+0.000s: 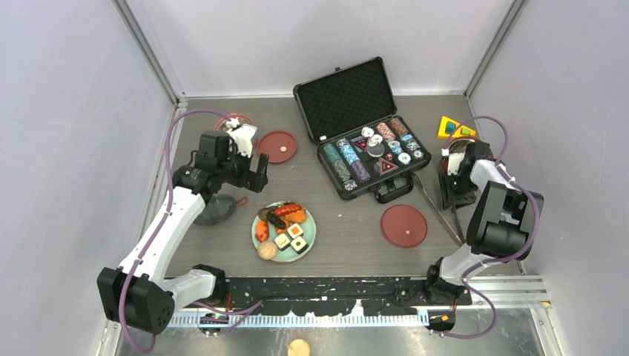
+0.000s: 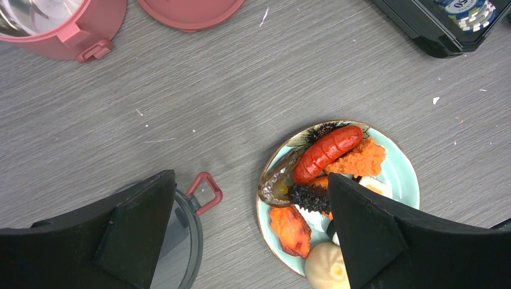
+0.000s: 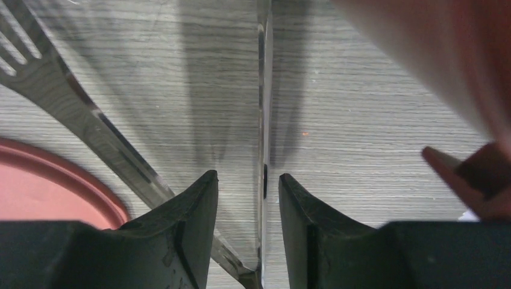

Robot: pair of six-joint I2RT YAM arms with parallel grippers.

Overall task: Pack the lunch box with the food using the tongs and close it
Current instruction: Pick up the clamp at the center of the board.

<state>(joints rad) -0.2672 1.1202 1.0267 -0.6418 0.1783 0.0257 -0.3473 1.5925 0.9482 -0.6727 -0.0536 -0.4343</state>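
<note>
Straddling right hand (image 3: 247, 180): fingers partway in, one on each side of a single arm of the tongs (image 3: 263, 90), slim gaps showing on both sides, no clamp visible.
Resting tongs: flat on the desk (image 1: 341, 222) at 3 o'clock, second arm splayed toward 10 o'clock in the right wrist view, just beside one flat red inner lid (image 1: 403, 225).
Hovering left hand (image 2: 248, 180): fingers spread wide, holding nothing, at 9 o'clock above the dark top lid (image 2: 181, 241) and the pale green plate (image 2: 404, 174).
Plated food (image 2: 328, 150): heaped on the plate, near desk centre toward 7 o'clock; red sausage, orange pieces, sushi rolls, beige bun (image 2: 322, 271).
Open lunch box bowl (image 2: 42, 36): at 10 o'clock, second red inner lid (image 1: 277, 146) just at its 3 o'clock.
Black poker case (image 1: 345, 96): open, at 12 o'clock.
</note>
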